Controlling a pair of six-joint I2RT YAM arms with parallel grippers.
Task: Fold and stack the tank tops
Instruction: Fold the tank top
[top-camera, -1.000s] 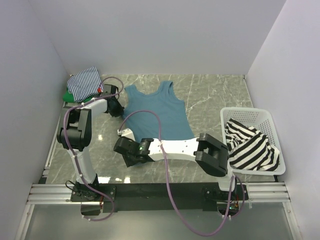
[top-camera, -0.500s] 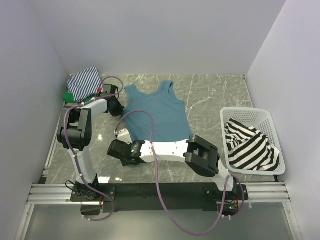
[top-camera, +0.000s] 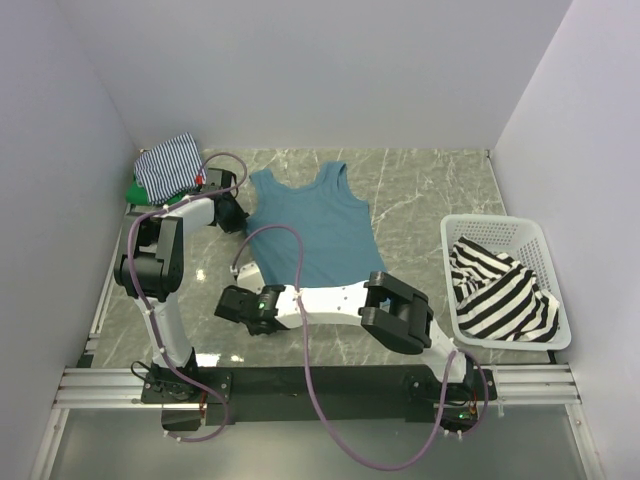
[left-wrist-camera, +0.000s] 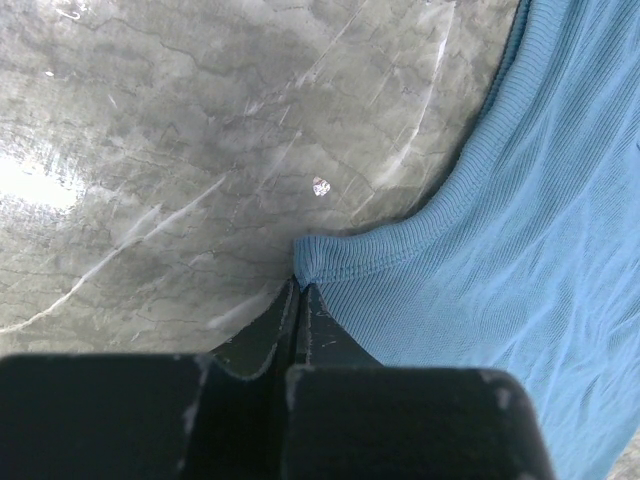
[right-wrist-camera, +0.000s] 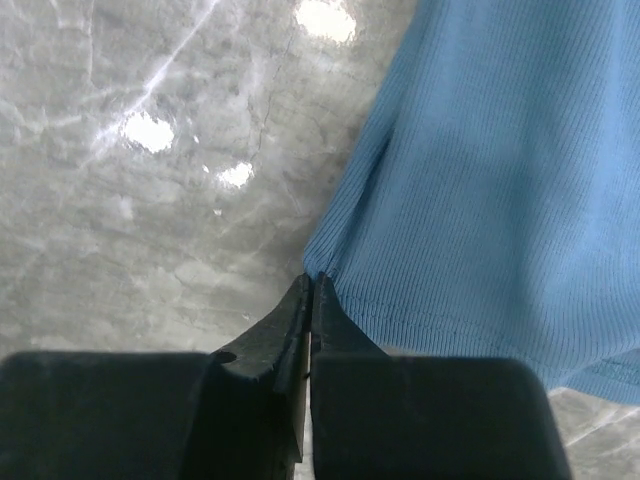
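Closing on the teal tank top (top-camera: 315, 225) is what changed in the last second: both pairs of jaws have come together, and the right arm has swung lower and leftward. The top lies spread flat mid-bench. The left gripper (left-wrist-camera: 300, 292) pinches a far-left corner by the strap, and the right gripper (right-wrist-camera: 312, 285) pinches the near-left hem corner. With both left corners held, a lengthwise fold looks ready to start. A thin-striped top (top-camera: 168, 162) and a green top (top-camera: 140, 192) sit stacked at the far left of the bench (top-camera: 430, 190). The bold striped top (top-camera: 505, 295) waits in the basket (top-camera: 540, 240).

No legible text — none anywhere.
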